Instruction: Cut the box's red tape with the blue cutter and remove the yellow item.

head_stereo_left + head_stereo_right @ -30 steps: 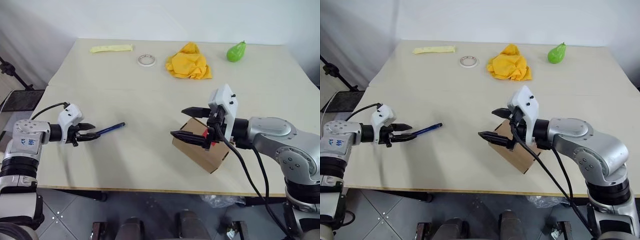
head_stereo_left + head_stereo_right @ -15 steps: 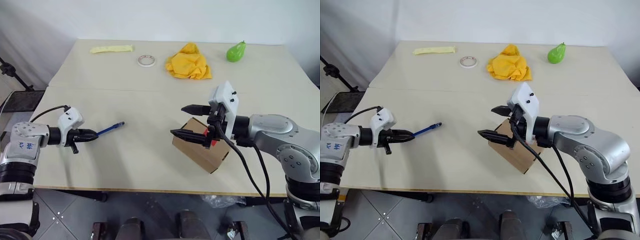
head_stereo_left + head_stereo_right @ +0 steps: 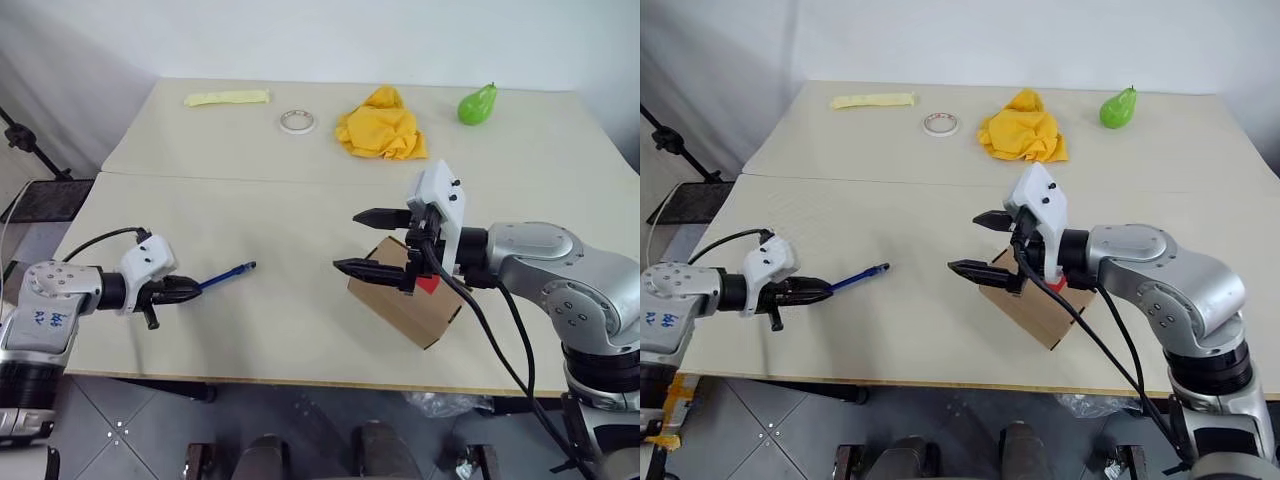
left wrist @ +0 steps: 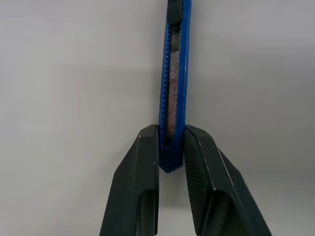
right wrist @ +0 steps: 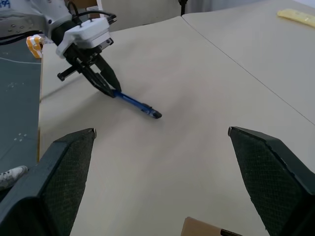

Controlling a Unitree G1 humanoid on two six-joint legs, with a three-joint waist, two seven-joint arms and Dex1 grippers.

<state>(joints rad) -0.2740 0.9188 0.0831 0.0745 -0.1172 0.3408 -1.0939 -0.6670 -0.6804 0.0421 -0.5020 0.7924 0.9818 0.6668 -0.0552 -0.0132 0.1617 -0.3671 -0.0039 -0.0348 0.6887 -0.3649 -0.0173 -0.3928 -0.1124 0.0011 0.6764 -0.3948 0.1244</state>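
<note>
The left gripper (image 3: 190, 289) has its jaws narrow, pinching the near end of the blue cutter (image 3: 226, 276) at the table's (image 3: 250, 210) near left. The right gripper (image 3: 372, 242) hangs wide open above the box (image 3: 405, 305) with the red tape (image 3: 428, 284), near right.

Box (image 3: 405, 305): matt brown cardboard; red tape (image 3: 428, 284) smooth. Blue cutter (image 4: 174, 83): glossy plastic, ridged along its slot. Table (image 3: 300, 200): matt pale wood-look top. Orange-yellow cloth (image 3: 380, 128): crumpled fabric. Left gripper (image 4: 171, 164): black textured fingers (image 4: 201, 167). Green pear (image 3: 476, 104): glossy.
</note>
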